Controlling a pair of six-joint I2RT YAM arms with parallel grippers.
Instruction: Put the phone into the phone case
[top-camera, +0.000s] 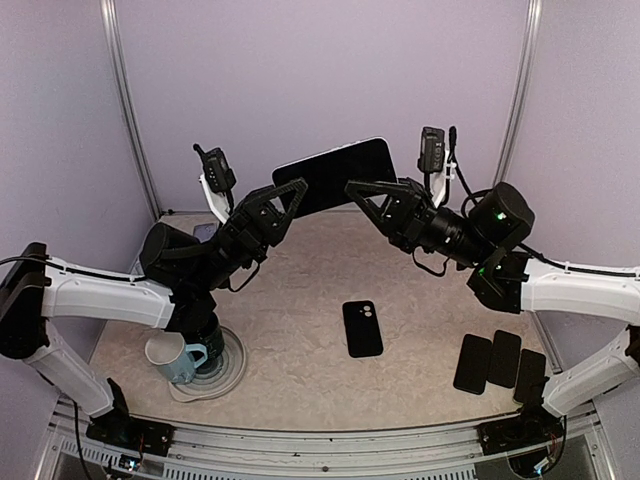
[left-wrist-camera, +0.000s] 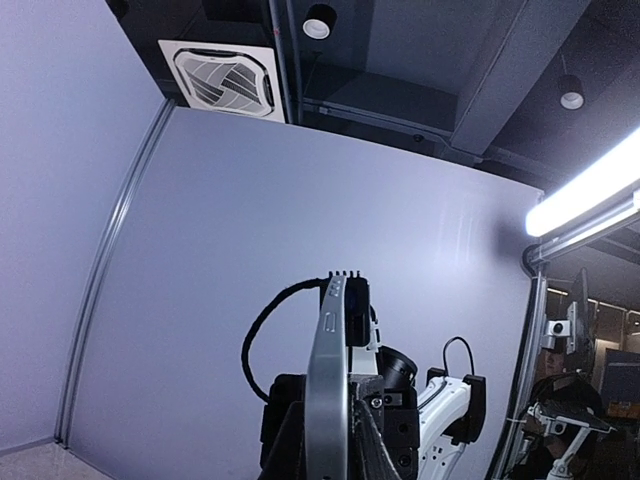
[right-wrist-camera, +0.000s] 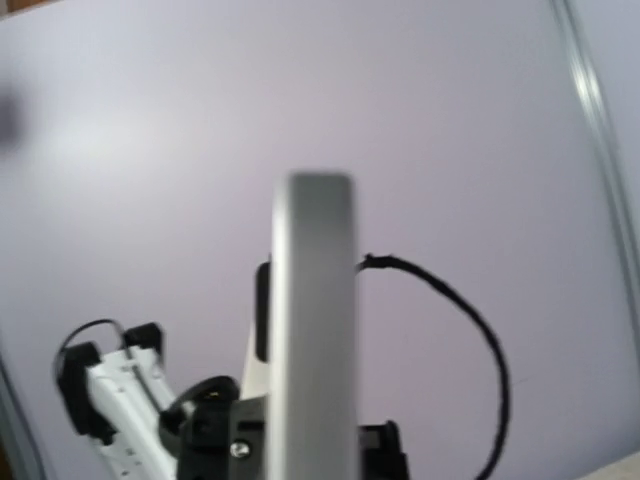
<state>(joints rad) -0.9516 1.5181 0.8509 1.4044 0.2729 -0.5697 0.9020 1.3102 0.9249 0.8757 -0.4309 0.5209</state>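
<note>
**A:** What is the surface like, and the room round it?

**B:** The surface (top-camera: 300, 290) is a matt beige sheet with a marbled pattern. Smooth lavender walls (top-camera: 320, 70) close it in, with slim aluminium posts (top-camera: 128, 110) at the back corners. The left wrist view looks over the wall to a dark ceiling with a square white air vent (left-wrist-camera: 222, 78) and a bright strip light (left-wrist-camera: 585, 190).

**A:** Where is the phone?

**B:** The flat black silver-edged phone (top-camera: 335, 175) is in the air above the back of the surface. Its long side is nearly level, rising a little to the right, and its glossy face is turned to the top camera. The left pincer (top-camera: 290, 192) is clamped on its left end, and the right pincer (top-camera: 358, 190) is clamped on its lower right part. Each wrist view sees it edge-on, as a thin grey metal band rising from between the fingers.

**A:** And the case?

**B:** The black rectangular phone case (top-camera: 362, 328) has rounded corners and a camera cut-out near its far end. It lies flat in the middle of the surface, in the open gap between the two arms and well apart from the phone.

**A:** Anything else about?

**B:** Three flat black rectangular slabs (top-camera: 503, 362) lie side by side at the near right, just beside the right arm. At the near left a pale blue glazed mug (top-camera: 180, 358) stands upright at the edge of a round grey mat (top-camera: 232, 372). The dark joint of the left arm hangs over it and hides part of its rim.
</note>
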